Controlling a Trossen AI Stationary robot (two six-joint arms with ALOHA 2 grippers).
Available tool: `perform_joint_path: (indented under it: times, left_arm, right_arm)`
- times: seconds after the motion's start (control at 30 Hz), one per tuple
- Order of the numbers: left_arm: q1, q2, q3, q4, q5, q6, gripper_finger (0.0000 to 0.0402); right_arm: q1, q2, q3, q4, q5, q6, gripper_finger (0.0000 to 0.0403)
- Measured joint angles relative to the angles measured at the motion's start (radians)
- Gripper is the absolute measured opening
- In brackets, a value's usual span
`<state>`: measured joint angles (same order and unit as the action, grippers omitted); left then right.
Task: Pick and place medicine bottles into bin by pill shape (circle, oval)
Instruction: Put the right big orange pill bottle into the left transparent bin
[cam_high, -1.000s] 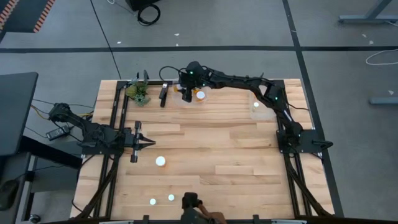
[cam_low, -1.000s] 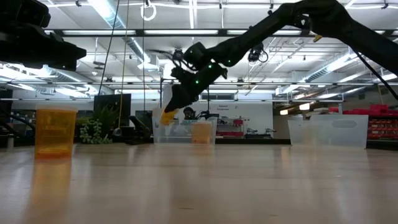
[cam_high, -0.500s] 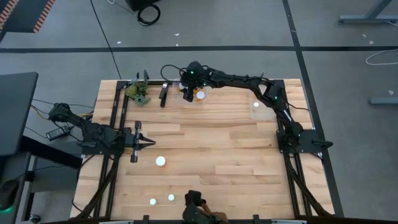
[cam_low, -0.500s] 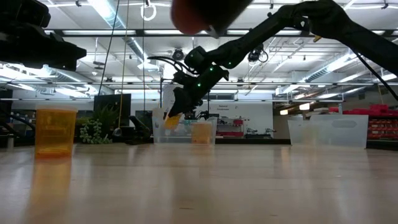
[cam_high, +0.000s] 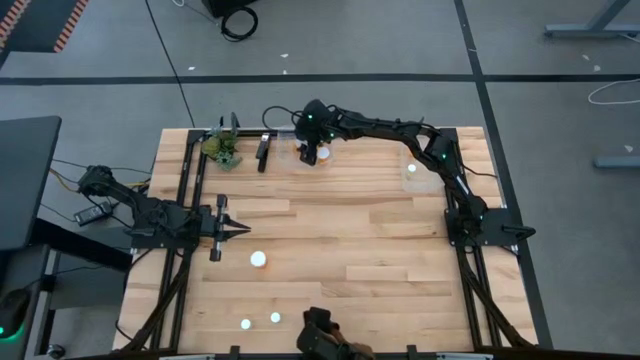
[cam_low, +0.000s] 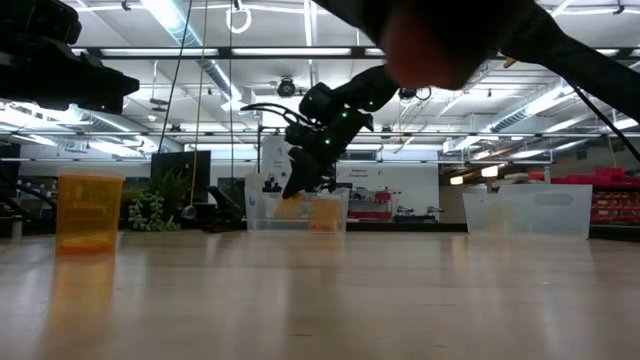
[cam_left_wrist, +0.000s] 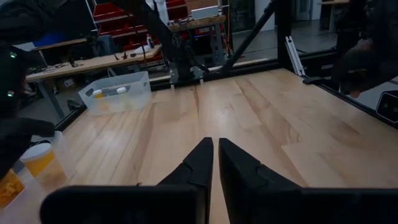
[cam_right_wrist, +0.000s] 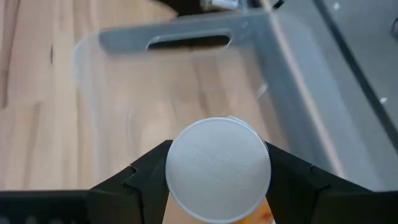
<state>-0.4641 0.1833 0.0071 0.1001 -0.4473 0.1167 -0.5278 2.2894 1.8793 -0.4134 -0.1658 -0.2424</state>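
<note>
The right pincer (cam_right_wrist: 214, 171) grips a medicine bottle (cam_right_wrist: 217, 169) by its white cap, one finger on each side, hanging over the clear bin (cam_right_wrist: 186, 37) at the far edge of the surface (cam_high: 350, 230). To finish well, I would lower it until the bottle sits just above the bin floor, clear of the bottle (cam_low: 324, 213) already inside, then spread the fingers. The left pincer (cam_left_wrist: 212, 163) waits pinched shut and empty at the left side. No readable label or writing shows.
</note>
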Motion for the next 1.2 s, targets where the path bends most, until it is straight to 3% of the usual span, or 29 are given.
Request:
perform_joint_path:
  times: [0.43, 1.2]
  left_arm:
    - [0.000, 0.000, 0.000, 0.000, 0.000, 0.000, 0.0028]
    - [0.000, 0.000, 0.000, 0.000, 0.000, 0.000, 0.0034]
  right_arm:
    - [0.019, 0.000, 0.000, -0.118, -0.031, -0.035, 0.0225]
    - [0.033, 0.000, 0.000, 0.085, -0.076, -0.128, 0.0225]
